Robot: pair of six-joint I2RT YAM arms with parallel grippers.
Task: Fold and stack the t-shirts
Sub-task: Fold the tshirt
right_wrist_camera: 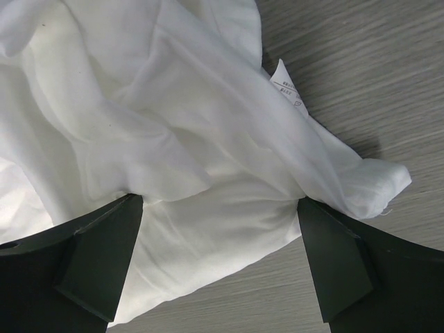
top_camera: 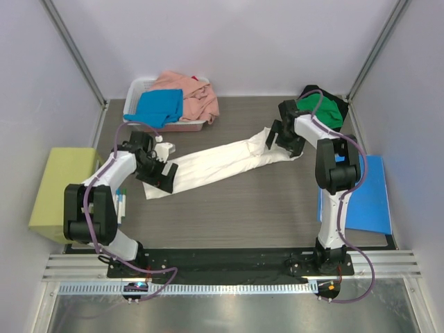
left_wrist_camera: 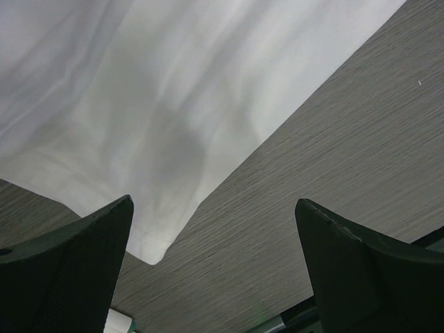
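A white t-shirt lies stretched in a long diagonal band across the table. My left gripper is open over its near-left end. In the left wrist view the shirt fills the top, and its corner lies by the left finger; bare table shows between the jaws of my left gripper. My right gripper is open over the far-right end. Bunched cloth with a care label lies between the wide jaws of my right gripper. A green t-shirt rests on a black one at back right.
A white basket at back left holds a bright blue t-shirt and a salmon pink one that spills over its right side. A flat blue folder lies right of the right arm. A yellow-green block sits off the table's left edge.
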